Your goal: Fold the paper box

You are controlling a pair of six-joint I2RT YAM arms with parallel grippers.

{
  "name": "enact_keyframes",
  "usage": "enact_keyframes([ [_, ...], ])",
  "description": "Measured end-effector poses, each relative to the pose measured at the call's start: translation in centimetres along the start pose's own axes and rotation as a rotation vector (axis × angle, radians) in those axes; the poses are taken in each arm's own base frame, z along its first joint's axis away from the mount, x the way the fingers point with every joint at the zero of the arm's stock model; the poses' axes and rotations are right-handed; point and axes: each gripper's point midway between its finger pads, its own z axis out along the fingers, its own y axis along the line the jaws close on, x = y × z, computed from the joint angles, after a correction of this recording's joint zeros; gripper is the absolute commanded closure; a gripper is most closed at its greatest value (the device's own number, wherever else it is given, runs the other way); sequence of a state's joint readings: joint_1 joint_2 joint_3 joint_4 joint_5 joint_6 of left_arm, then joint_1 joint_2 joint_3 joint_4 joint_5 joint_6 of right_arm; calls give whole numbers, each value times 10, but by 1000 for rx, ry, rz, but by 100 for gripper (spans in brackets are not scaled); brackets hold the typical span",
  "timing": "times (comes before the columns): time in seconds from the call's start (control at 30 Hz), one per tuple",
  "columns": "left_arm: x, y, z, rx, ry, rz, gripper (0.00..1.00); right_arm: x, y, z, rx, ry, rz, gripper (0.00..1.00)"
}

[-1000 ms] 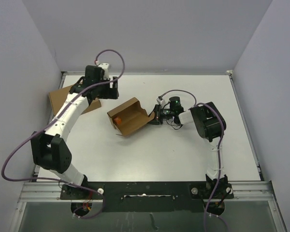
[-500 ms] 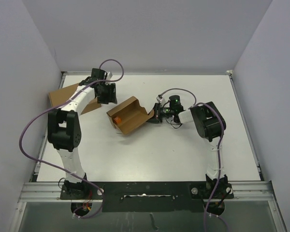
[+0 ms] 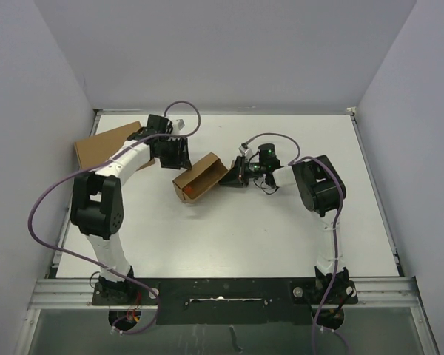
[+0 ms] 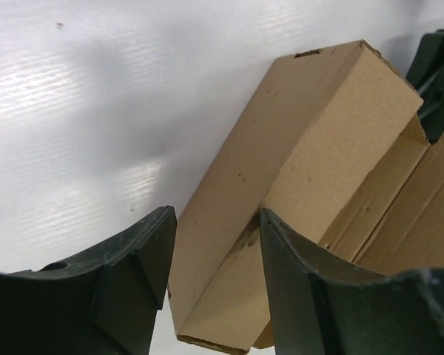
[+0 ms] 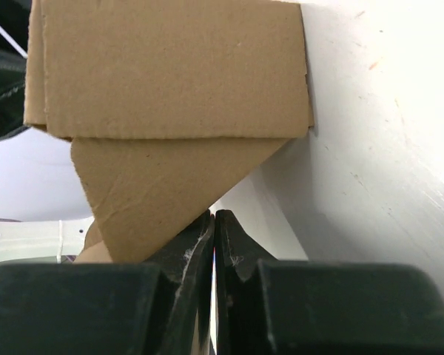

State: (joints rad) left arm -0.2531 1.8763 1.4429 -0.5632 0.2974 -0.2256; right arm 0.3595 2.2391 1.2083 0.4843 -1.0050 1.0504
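The paper box [image 3: 201,177] lies mid-table, brown, partly folded, with one long wall raised. My left gripper [image 3: 176,153] is at its upper left end. In the left wrist view its jaws [image 4: 216,222] stand apart, open, with the box's folded wall [image 4: 296,148] in and beyond the gap; table shows between the left finger [image 4: 133,274] and the cardboard. My right gripper [image 3: 239,174] is at the box's right end, shut [image 5: 214,214], its tips right under a triangular flap of the box [image 5: 170,66]. No cardboard shows between those fingers.
A tiny orange cube [image 3: 186,190] sits inside the box near its lower left end. A larger plain cardboard box [image 3: 103,142] lies at the table's left edge, behind the left arm. White walls close the table on three sides.
My left gripper has swung right to the box's end and its jaws have narrowed. The box has been tipped up and now looks narrower. The right gripper stays shut at the flap.
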Motion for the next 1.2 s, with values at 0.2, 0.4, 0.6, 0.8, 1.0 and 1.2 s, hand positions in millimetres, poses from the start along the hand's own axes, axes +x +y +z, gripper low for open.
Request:
enact_keyframes([
  [0.2,16,-18,-1,39,11,24,53,2,-10,-5,31,7,4,100],
  [0.4,33,-39,-2,66,30,46,53,2,-24,-11,83,18,-5,100],
  [0.6,52,-69,-2,86,54,95,53,3,-34,-22,156,50,-49,99],
  [0.8,67,-94,0,98,66,119,52,5,-35,-41,254,71,-129,99],
  [1.0,71,-96,1,95,57,80,51,13,-37,-56,347,104,-196,99],
  [1.2,71,-95,1,100,28,39,51,16,-29,-69,406,121,-274,99],
])
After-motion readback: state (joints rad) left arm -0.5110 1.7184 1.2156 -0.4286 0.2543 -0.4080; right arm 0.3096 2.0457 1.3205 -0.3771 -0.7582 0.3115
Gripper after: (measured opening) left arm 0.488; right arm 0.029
